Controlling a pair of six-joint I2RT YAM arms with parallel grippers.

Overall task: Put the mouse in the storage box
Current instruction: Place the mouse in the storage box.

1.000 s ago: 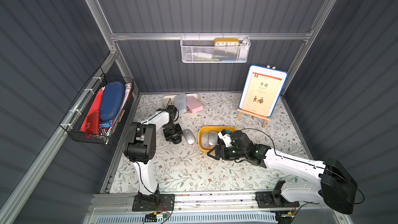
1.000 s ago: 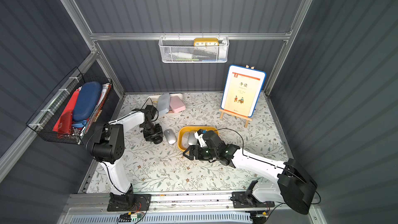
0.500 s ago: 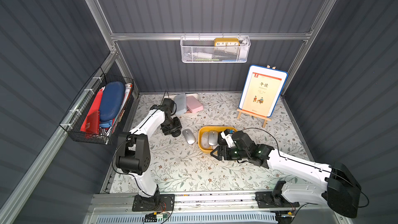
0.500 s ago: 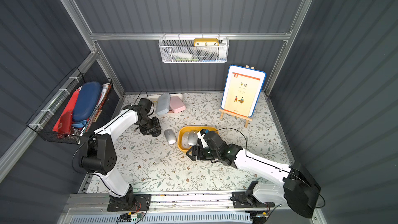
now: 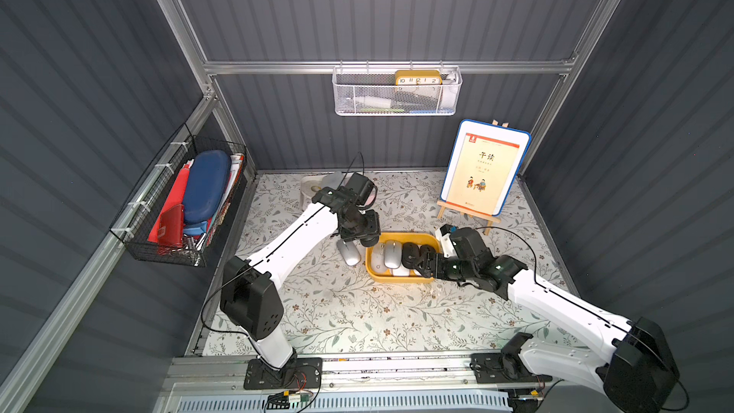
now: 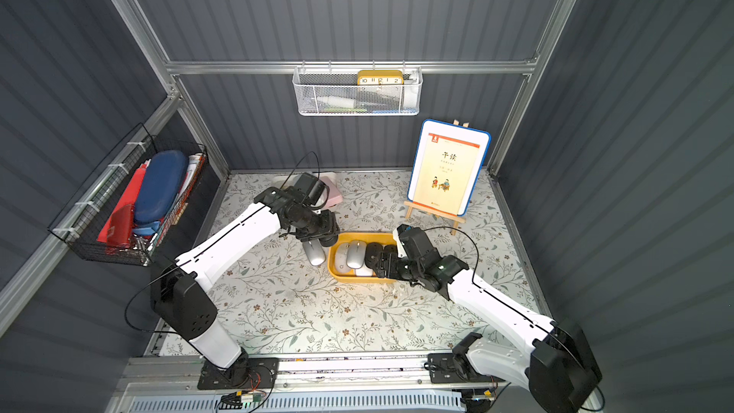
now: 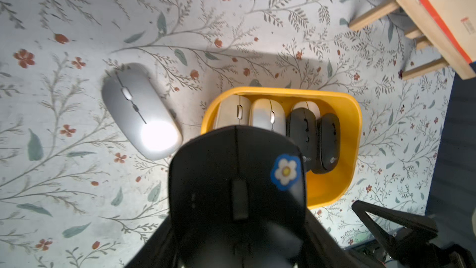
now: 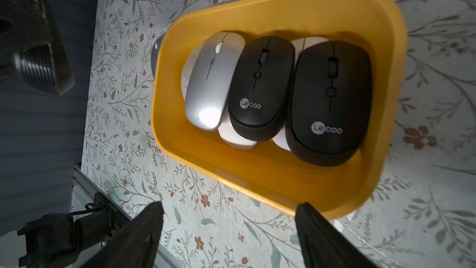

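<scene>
Left end effector (image 5: 362, 237) clamped on black mouse (image 7: 237, 176), right end effector (image 8: 229, 205) spread wide, empty

storage box (image 8: 270, 174): mice (image 8: 260, 86) fill rear | front strip bare | silver mouse (image 7: 140, 109) beside rim

In the left wrist view, the black mouse (image 7: 231, 176) in the left gripper (image 7: 238, 233) was blurred. It covered the near part of the yellow box (image 7: 354, 135) and the ends of the pale mice (image 7: 233, 109) inside. The book (image 7: 453, 14) was cut by the edge. In the right wrist view, the white mice (image 8: 237, 137) lay mostly under other ones. The fingers (image 8: 316, 230) of the right gripper (image 8: 229, 211) ran off the picture. In both top views, the things beside the clock in the white mesh basket (image 5: 397, 97) (image 6: 357, 99) were too small to tell.
</scene>
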